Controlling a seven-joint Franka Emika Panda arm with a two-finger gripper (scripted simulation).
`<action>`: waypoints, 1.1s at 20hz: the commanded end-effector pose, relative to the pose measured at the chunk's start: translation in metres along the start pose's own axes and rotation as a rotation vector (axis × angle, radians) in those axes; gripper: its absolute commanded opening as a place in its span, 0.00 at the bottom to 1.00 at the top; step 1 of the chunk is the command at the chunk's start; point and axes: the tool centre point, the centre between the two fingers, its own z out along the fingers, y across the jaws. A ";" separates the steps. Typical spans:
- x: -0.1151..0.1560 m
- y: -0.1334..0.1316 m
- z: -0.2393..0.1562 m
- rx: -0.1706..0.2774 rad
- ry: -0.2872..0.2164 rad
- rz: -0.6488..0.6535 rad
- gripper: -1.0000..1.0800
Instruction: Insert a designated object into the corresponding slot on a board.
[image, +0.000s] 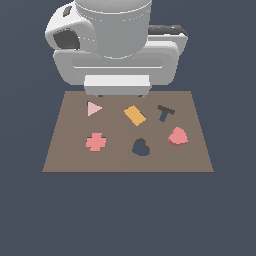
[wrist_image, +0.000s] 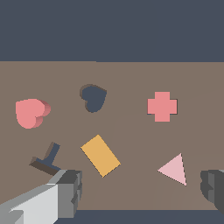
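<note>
End effector (wrist_image: 142, 190) above board (image: 60, 150) rear edge, fingers (wrist_image: 70, 192) apart, empty

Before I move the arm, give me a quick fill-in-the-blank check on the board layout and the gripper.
1. The heart block lies on the exterior view's ____ of the heart slot.
2. The orange rectangle sits between the T cut-out and the pink ____.
3. The gripper is ____, holding nothing.

Missing words: right; triangle; open

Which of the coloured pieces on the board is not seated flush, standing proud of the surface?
The salmon-red heart block. It shows raised side walls, while the cross, triangle and orange rectangle lie flush with the board.
</note>
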 end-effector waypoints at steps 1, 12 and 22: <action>0.000 0.000 0.000 0.000 0.000 0.000 0.96; 0.010 -0.040 0.031 0.003 -0.001 -0.025 0.96; 0.031 -0.123 0.095 0.007 -0.002 -0.078 0.96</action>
